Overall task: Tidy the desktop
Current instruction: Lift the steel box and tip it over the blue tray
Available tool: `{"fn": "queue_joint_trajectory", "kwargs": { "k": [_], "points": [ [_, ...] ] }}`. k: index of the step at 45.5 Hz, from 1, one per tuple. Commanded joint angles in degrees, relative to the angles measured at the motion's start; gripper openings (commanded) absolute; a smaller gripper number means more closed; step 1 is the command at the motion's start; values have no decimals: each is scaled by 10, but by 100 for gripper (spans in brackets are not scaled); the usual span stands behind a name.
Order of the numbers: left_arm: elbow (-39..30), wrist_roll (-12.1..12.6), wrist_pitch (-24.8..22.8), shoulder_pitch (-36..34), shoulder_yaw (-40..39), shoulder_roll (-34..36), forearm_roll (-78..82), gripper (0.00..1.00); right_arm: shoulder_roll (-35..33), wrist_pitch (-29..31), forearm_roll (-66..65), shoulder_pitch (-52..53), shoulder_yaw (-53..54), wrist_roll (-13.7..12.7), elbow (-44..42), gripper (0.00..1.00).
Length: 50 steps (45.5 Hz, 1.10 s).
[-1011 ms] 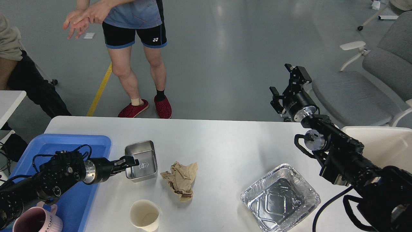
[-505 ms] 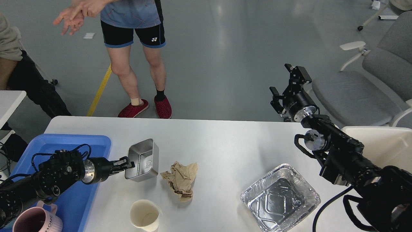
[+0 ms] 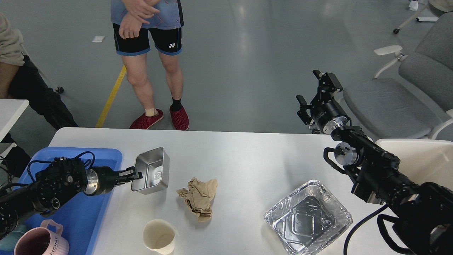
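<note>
The white desktop (image 3: 247, 156) fills the lower part of the head view. My left gripper (image 3: 133, 174) is shut on the near-left rim of a small steel tin (image 3: 150, 170) and holds it tilted, lifted off the desktop beside the blue tray (image 3: 76, 154). A crumpled brown paper (image 3: 198, 195) lies at the middle. A paper cup (image 3: 159, 236) stands near the front edge. A foil tray (image 3: 308, 216) sits at the right. My right gripper (image 3: 313, 92) is raised beyond the far right edge, open and empty.
A pink mug (image 3: 41, 242) sits at the tray's near end. A person (image 3: 148, 53) stands beyond the far edge. Grey chairs (image 3: 407, 88) stand at the right, and a white bin stands there. A small white table corner (image 3: 10, 111) shows at left.
My left gripper has lifted and tilted the steel tin and drawn it left and back toward the blue tray. The right arm has not moved. The person drew in their hands.
</note>
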Motion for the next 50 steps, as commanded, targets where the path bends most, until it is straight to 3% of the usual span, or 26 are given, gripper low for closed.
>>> {"fn": "queue_joint_trajectory", "kwargs": {
  "k": [1, 9, 18, 23, 33, 38, 50],
  "points": [
    [-1, -3, -11, -16, 21, 11, 0, 0, 0, 0, -1, -1, 0, 0, 0, 100],
    [-7, -7, -36, -43, 27, 37, 1, 0, 0, 0, -1, -2, 0, 0, 0, 100],
    [-37, -27, -76, -71, 28, 106, 1, 0, 0, 0, 0, -2, 0, 0, 1, 100],
    [-107, -30, -76, -74, 29, 173, 3, 0, 0, 0, -1, -2, -1, 0, 0, 100],
    [-271, -11, -62, -77, 34, 309, 8, 0, 1, -1, -1, 0, -2, 0, 0, 100],
    [-326, 3, -63, -92, 33, 372, 8, 0, 0, -1, -1, -1, -2, 0, 0, 100],
    [-447, 3, -90, -149, 32, 542, 27, 0, 1, 0, -1, -1, -3, 0, 0, 100]
  ]
}}
